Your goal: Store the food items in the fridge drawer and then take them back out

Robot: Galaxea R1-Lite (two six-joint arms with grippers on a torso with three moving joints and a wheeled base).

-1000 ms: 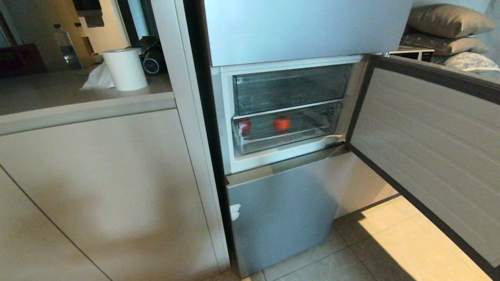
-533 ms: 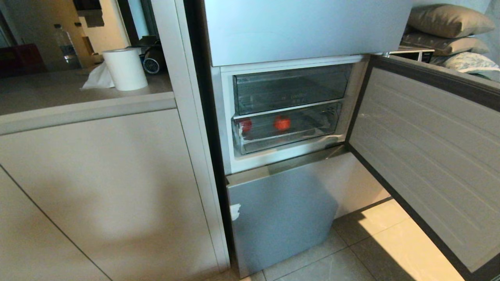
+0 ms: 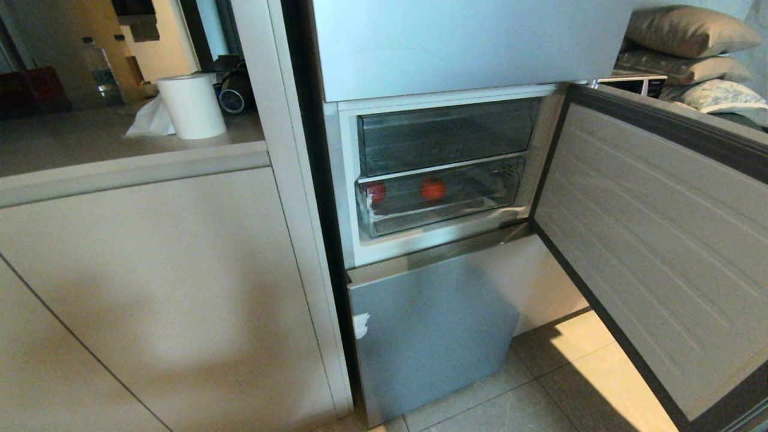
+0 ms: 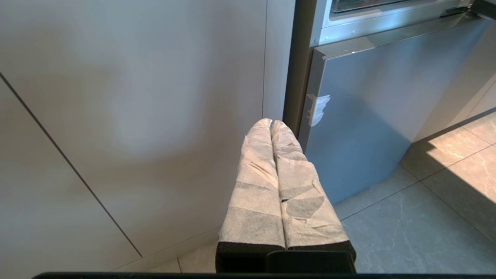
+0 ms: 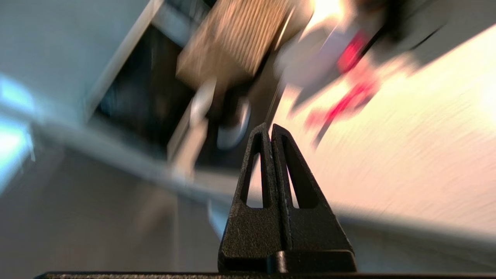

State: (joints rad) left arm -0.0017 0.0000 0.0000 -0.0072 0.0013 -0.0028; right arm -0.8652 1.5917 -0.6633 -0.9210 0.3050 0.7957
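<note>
The two food items lie inside the fridge drawer point(image 3: 444, 216), the shallow clear lower drawer, which is pushed in. The red one point(image 3: 376, 192) is at its left end and the orange-red one point(image 3: 433, 188) sits near its middle. Neither arm shows in the head view. My left gripper point(image 4: 271, 123), its fingers wrapped in white padding, is shut on nothing and hangs low in front of the cabinet beside the fridge. My right gripper point(image 5: 270, 128) is shut and empty, with smeared surroundings behind it.
The compartment's door point(image 3: 654, 240) stands open to the right, ribbed inner face showing. A taller clear drawer point(image 3: 447, 135) sits above the shallow one. A silver lower door point(image 3: 432, 324) is shut. A counter point(image 3: 120, 150) at left holds a paper roll point(image 3: 192, 105).
The open door has swung a little toward the fridge, and its free end now shows at the lower right. The food items and drawers have not moved.
</note>
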